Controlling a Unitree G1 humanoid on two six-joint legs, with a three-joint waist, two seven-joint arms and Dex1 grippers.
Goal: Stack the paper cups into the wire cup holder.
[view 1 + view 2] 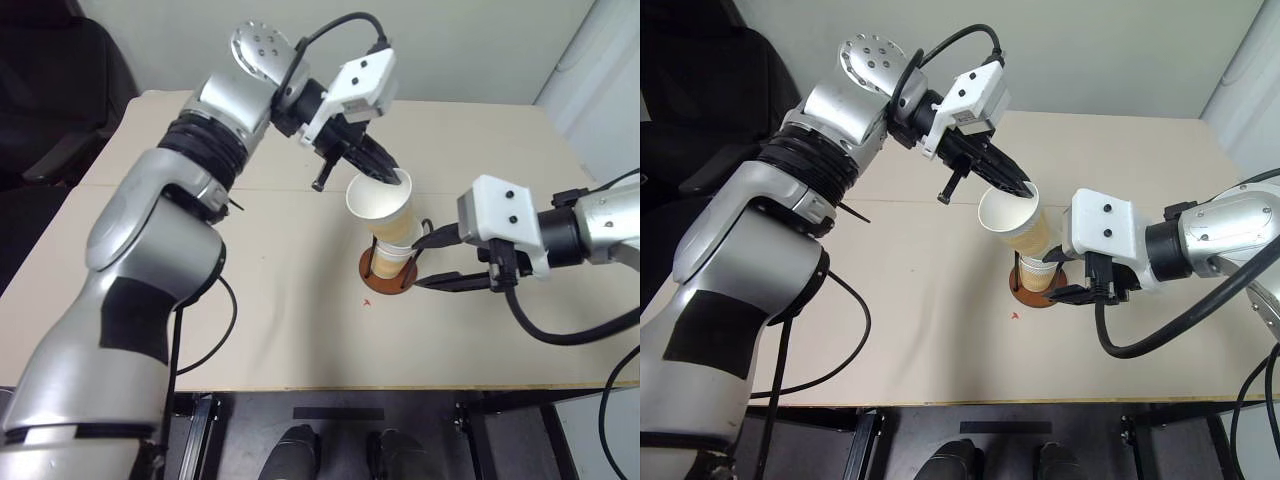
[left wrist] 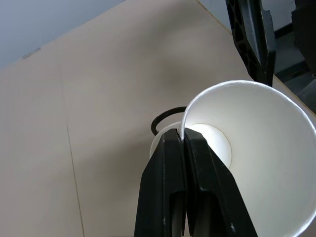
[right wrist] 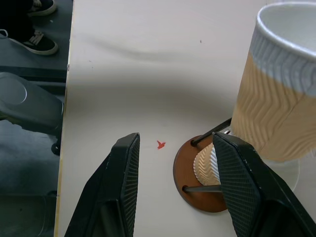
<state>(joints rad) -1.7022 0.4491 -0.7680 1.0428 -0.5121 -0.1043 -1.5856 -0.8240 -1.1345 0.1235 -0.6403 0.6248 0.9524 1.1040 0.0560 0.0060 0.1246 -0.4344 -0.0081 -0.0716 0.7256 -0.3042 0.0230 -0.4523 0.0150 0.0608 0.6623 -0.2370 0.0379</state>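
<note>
Both arms are clad in smooth silver-grey shells, the left arm (image 1: 150, 250) bulky, with a matte black patch on its lower segment and a ribbed black ring at a joint. Near its wrist sits a rounded silver cap dotted with small holes (screw holes, apparently). A white angular housing (image 1: 355, 85) with two dark screw heads tops the left wrist, and a black cable loops over it. The left hand (image 2: 183, 148) has two plain black fingers. The right arm (image 1: 600, 225) carries a like white block (image 1: 497, 215) with dark screws, and black cables hang beneath. The right hand (image 3: 175, 163) shows two broad black fingers with cross-hatched pads.
</note>
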